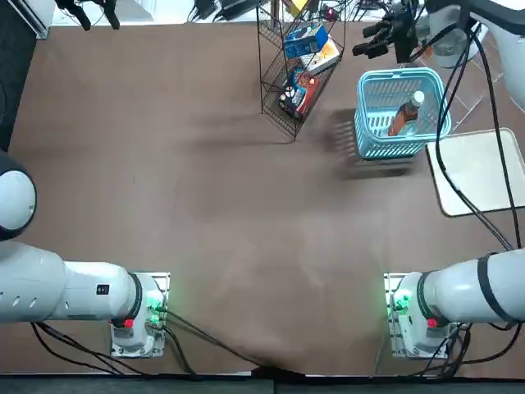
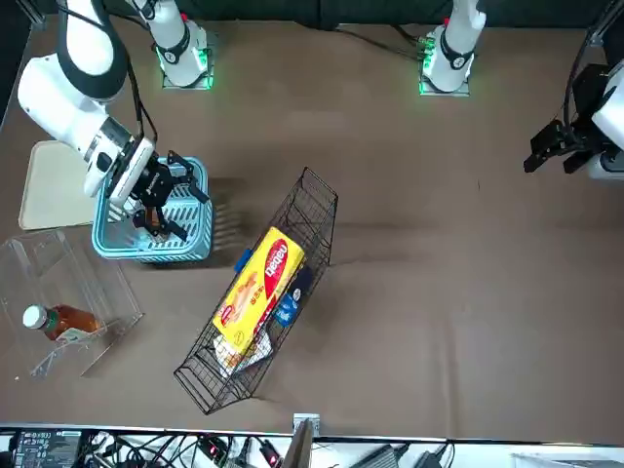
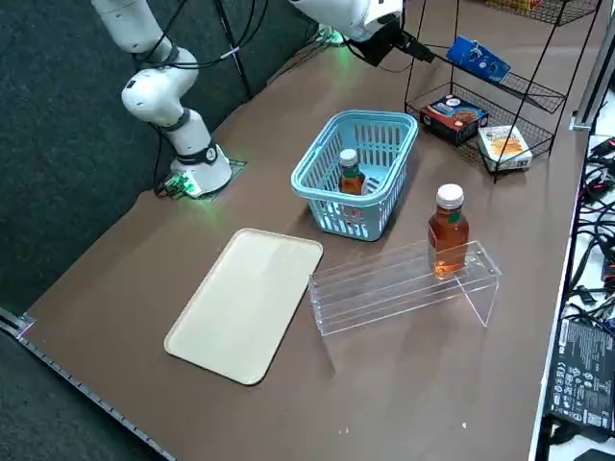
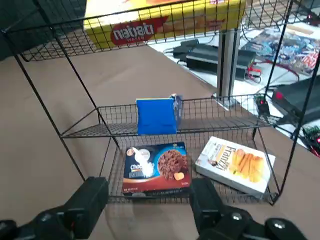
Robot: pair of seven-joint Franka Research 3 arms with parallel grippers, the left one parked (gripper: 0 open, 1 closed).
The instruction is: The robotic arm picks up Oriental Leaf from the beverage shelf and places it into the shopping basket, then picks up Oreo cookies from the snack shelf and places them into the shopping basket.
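Observation:
One Oriental Leaf bottle point(image 3: 350, 174) with reddish-brown tea and a white cap leans inside the turquoise shopping basket point(image 3: 325, 206), also visible in the top view as bottle point(image 1: 406, 114) in basket point(image 1: 367, 141). A second such bottle point(image 3: 448, 230) stands on the clear beverage shelf point(image 3: 384, 288). The blue Oreo cookies box point(image 4: 156, 116) rests on the middle tier of the black wire snack shelf point(image 4: 80, 131); it shows again as the Oreo box point(image 3: 478, 58). My right gripper point(image 4: 147, 200) is open and empty, hovering between basket and snack shelf, pointed at the blue box point(image 1: 305, 39).
A yellow wafer box point(image 4: 165, 17) lies on the rack's top tier. On the bottom tier sit a red-and-black cookie pack point(image 4: 156, 167) and a cream-orange flat box point(image 4: 235, 165). A cream tray point(image 3: 245, 303) lies by the table's right edge.

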